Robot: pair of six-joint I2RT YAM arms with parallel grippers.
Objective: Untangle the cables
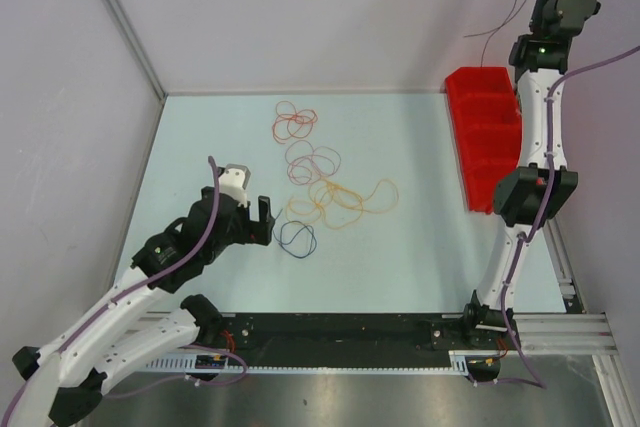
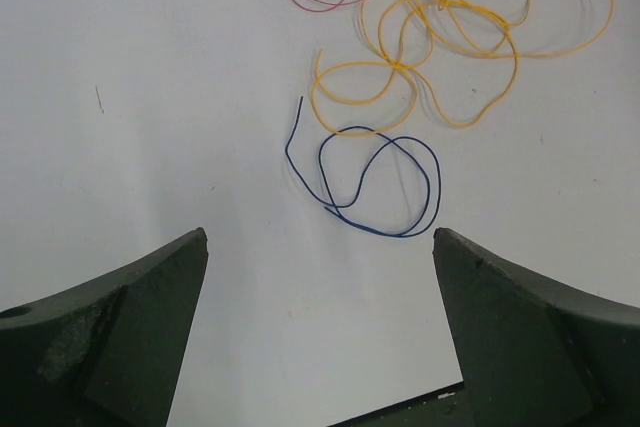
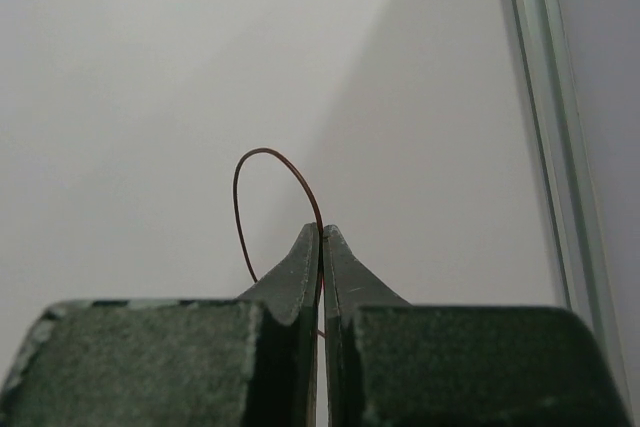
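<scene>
Left pincer (image 2: 320,247) low over the bench (image 1: 200,147), jaws wide apart, nothing in them. Just ahead: blue cable (image 2: 398,236), a loose double loop still overlapping the orange-yellow cable, so not yet freed, I'd judge. Beyond it the orange-yellow cable (image 2: 514,55), sprawling curls that cross themselves and seem to overlap the pinkish-brown cable (image 1: 312,160) at the far edge. Red cable (image 1: 295,123) farther back, tight coils, close to the pinkish-brown one; contact unclear. Far right, raised high: right pincer (image 3: 321,232) clamped on a thin reddish-brown wire (image 3: 262,153). Roughly midway; the centre cluster is left to part.
</scene>
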